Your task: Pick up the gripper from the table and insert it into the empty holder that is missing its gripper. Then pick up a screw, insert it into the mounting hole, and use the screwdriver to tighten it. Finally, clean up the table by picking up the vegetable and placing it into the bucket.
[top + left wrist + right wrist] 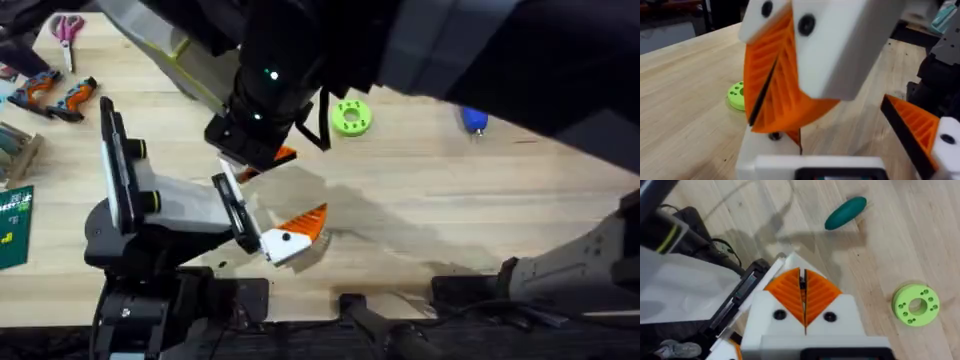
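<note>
Dark green oblong vegetable lies on wood.

A: Even, bright light from above. On the wooden table a soft, broad shadow spreads just beyond the left gripper, toward the right arm's base.

B: The right arm rises close under the overhead camera: large, dark and blurred.

A: In the left wrist view the near white and orange fingers are soft; the lime-green disc behind them is fairly sharp.

B: In the right wrist view the vegetable is fairly crisp, with a shadow between it and the right gripper.
</note>
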`<state>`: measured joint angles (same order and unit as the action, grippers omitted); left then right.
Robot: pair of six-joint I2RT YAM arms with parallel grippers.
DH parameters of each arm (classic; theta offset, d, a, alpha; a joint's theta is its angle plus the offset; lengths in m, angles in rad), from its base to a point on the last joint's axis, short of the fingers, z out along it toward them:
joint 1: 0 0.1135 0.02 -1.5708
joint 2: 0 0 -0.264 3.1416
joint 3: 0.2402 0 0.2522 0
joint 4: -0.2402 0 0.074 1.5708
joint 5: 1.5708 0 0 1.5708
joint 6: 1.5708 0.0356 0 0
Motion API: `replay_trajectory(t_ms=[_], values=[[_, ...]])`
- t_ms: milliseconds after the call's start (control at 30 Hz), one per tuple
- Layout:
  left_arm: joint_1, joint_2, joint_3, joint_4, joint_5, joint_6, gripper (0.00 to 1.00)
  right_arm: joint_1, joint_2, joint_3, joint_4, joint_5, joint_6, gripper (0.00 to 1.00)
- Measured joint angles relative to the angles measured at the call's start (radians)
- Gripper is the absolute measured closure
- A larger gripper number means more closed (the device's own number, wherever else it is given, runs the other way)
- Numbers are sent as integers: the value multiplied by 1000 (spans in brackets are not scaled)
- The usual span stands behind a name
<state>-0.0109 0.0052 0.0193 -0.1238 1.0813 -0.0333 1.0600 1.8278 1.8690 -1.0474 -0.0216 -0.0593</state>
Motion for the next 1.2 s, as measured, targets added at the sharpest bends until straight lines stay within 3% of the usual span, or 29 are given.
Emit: replay_trajectory(t_ms=[833, 867, 1033, 1200], values=[[0, 0, 0, 0, 1, 2, 15, 8, -5, -33, 12, -2, 4, 995], [0, 0, 0, 0, 1, 2, 15, 9, -5, -33, 12, -2, 6, 973], [0, 0, 0, 0, 0, 2, 14, 8, -7, -33, 8, 6, 8, 616], [0, 0, 0, 0, -2, 2, 15, 4, -9, -34, 10, 14, 8, 505]])
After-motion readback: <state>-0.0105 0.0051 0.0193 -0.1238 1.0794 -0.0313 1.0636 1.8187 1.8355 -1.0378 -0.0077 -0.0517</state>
